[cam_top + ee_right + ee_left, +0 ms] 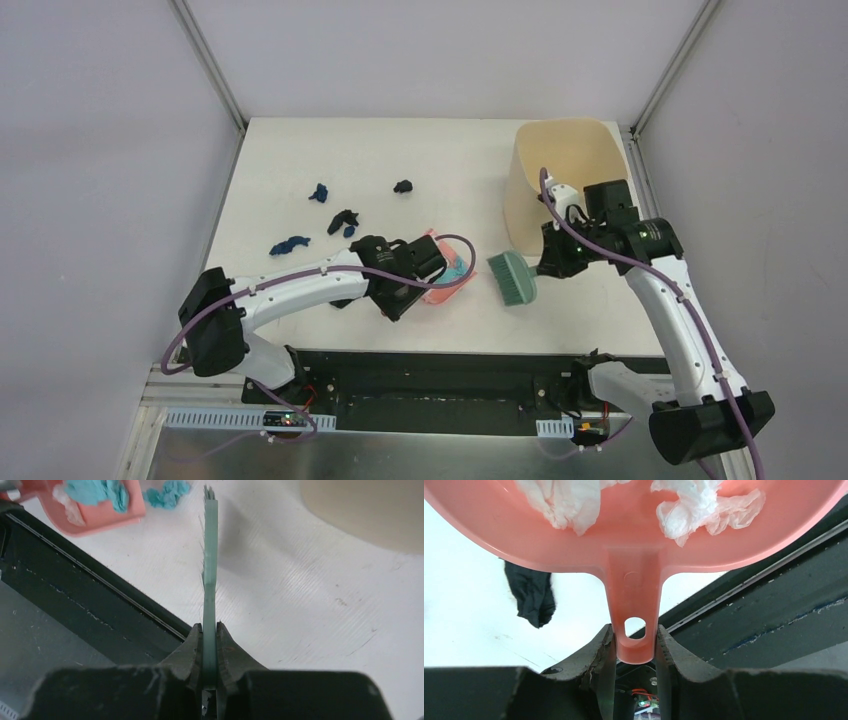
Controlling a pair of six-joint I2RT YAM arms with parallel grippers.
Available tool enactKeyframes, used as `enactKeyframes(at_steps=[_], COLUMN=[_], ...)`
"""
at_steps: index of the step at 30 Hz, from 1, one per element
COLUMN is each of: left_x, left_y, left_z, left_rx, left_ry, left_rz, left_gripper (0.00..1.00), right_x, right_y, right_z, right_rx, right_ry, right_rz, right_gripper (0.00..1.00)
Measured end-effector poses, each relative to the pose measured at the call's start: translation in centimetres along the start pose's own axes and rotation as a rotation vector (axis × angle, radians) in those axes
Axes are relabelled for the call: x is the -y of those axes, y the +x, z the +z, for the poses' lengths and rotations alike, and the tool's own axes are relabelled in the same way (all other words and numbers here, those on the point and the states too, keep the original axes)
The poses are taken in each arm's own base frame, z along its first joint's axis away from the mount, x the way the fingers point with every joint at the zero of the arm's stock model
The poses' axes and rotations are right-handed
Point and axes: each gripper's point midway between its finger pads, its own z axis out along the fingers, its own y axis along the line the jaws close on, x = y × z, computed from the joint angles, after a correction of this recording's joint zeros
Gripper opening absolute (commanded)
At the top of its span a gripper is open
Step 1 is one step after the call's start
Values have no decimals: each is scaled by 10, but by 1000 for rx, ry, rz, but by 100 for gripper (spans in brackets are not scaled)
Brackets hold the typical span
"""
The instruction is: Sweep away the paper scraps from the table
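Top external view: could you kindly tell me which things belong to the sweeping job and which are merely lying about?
Part of the job: paper scraps on the table, more in the pink dustpan, the teal brush, probably the beige bin.
Not part of it: slotted cable duct, grey frame posts.

We saw a salmon-pink dustpan (634, 535) holding pale teal paper scraps (95, 491), which looked nearly white from the left wrist. Other scraps on the plain white table (300, 160) were dark blue and black. The brush (513, 277) was teal-green, the bin (560, 150) beige, the arms (300, 285) white with black joints.
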Motion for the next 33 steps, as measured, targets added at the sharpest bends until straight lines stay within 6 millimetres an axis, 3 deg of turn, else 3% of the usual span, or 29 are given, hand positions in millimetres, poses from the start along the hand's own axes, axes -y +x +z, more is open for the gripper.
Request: enactKeyframes(at_steps=[6, 14, 23, 33], left_x=[-21, -43, -40, -37], left_y=[-26, -117, -208, -252], left_z=[-16, -52, -71, -86], left_rx=[58, 228, 351, 426], left_ry=[-48, -74, -58, -47], left_rz=[-79, -168, -165, -164], left_gripper=[0, 0, 0, 0], right_x=[-2, -22, -39, -46], right_y=[32, 34, 26, 25], right_z=[12, 9, 5, -6], right_rx=[0, 128, 178, 240], right_ry=[-25, -122, -225, -230], right_rz=[70, 58, 20, -18], right_gripper=[0, 0, 0, 0])
